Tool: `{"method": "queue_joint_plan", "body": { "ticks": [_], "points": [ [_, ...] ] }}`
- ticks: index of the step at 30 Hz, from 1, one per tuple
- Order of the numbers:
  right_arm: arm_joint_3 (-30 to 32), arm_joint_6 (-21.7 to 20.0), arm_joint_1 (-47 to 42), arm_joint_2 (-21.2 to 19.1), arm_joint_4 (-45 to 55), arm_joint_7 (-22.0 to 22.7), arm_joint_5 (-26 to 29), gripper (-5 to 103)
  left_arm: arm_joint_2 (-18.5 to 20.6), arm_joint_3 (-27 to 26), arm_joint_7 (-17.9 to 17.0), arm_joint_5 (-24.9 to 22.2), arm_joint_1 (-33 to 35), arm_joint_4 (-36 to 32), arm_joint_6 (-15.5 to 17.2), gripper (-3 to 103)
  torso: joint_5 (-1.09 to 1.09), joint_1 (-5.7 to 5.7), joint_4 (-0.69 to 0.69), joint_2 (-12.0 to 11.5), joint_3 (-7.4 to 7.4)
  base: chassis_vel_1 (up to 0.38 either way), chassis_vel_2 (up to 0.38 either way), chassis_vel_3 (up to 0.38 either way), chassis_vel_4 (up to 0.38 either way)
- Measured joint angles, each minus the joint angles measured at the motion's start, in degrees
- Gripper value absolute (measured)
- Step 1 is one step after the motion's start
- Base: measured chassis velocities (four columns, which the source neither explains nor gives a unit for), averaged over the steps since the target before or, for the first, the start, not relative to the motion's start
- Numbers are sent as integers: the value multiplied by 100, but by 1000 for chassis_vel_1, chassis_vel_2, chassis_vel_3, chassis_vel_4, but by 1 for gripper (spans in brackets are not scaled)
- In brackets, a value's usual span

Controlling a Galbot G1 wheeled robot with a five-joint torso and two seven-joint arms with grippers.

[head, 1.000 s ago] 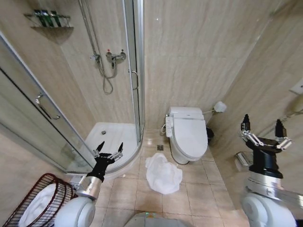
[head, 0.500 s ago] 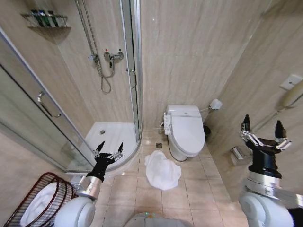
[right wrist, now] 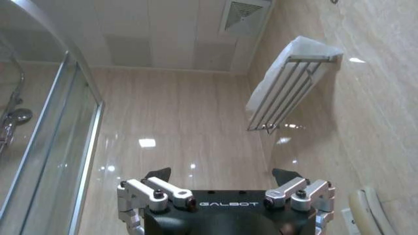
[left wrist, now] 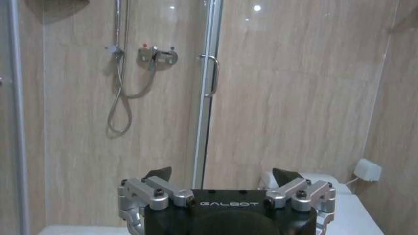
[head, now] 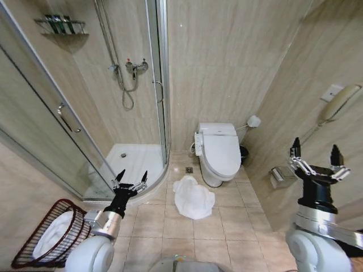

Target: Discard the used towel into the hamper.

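A crumpled white used towel (head: pixel 193 197) lies on the tiled floor in front of the toilet (head: pixel 220 151). The hamper (head: pixel 29 254), a dark red-brown wire basket with white cloth inside, stands at the lower left by the shower glass. My left gripper (head: pixel 131 178) is raised at lower left, open and holding nothing, well short of the towel; in the left wrist view the left gripper (left wrist: pixel 222 175) points toward the shower door. My right gripper (head: pixel 315 154) is raised at the right, open and holding nothing; the right gripper (right wrist: pixel 222 174) aims up at the wall and ceiling.
A curved glass shower enclosure (head: pixel 161 90) with a white tray (head: pixel 131 160) fills the left. A toilet-paper holder (head: pixel 278 177) and a wall phone (head: pixel 340 102) hang on the right wall. A towel rack (right wrist: pixel 287 88) is mounted high up. Open floor tiles lie around the towel.
The whole head view has shifted: the camera pulled back and turned, so hamper, towel and toilet sit a little differently in frame. Both grippers hold the same open pose.
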Motion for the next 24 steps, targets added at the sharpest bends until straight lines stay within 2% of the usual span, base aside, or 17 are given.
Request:
{"method": "queue_joint_plan", "body": {
  "ticks": [18,24],
  "points": [
    [18,-59,-38,-49,79,144,-41,100,0,0,0,0,1,0,0,100,-1,-15,0,-15,-12,-3,2,3,-1],
    [-16,-54,-61,-31,97,143,-51,100,0,0,0,0,1,0,0,100,-1,-87,0,-168,-93,0,0,0,0]
  ]
}}
